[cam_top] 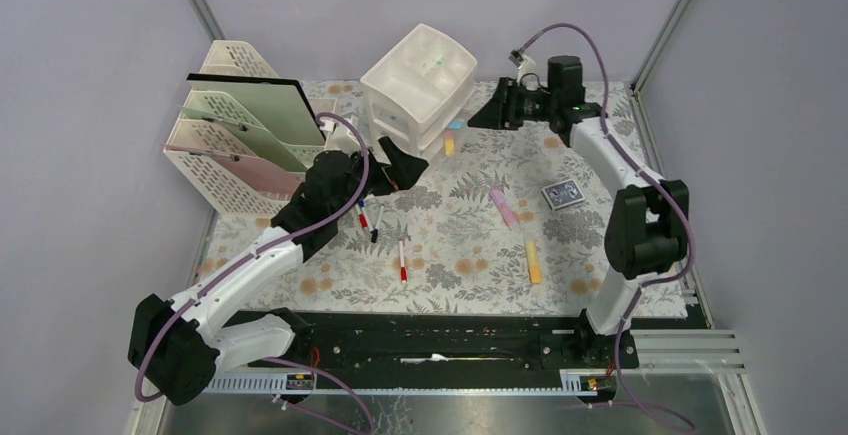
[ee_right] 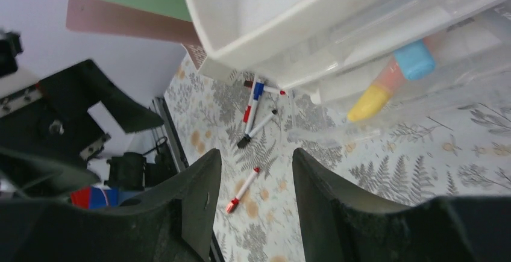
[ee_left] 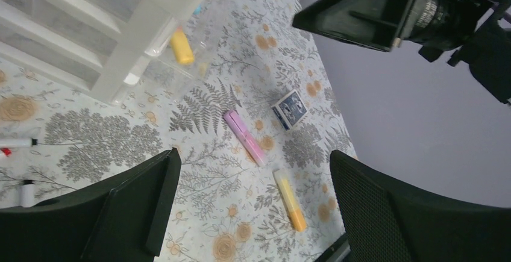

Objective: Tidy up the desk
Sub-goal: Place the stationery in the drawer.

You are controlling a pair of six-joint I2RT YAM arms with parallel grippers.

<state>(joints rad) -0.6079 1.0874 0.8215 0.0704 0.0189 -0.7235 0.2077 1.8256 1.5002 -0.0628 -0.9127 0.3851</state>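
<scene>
Beneath both arms spreads the bench (cam_top: 455, 290), its fern-and-flower cloth running from their bases to the back wall, loose things scattered over it. Well to the left of the left pincer (ee_left: 254, 158) stands a cream file rack (cam_top: 232, 160) with sheets in its slots. That pincer hangs released, fingers (ee_left: 141, 205) spread wide with nothing between them. Just on the base side of it lie several markers (cam_top: 366, 217), close together, long axes running roughly near-to-far; a red-capped marker (cam_top: 402, 260) lies alone a little farther toward the bases. Beyond it and to its right stands the white drawer unit (cam_top: 415, 80), and the right pincer (ee_right: 256, 153) hovers at that unit's right front corner, likewise released and empty, a yellow stick (ee_right: 369, 102) showing through clear plastic just beside it. Between the two pincers, on the base side of the right one, a pink highlighter (cam_top: 504, 205) lies on a diagonal; a yellow highlighter (cam_top: 533, 261) lies nearer the bases, almost straight near-to-far; a card box (cam_top: 563, 194) sits right of the pink one. The markers are plainly the left arm's by nearness. The pink highlighter falls about midway, though the left wrist view frames it between its fingers, so a reach rightward with the fingers turned across its length looks the likelier pick.
</scene>
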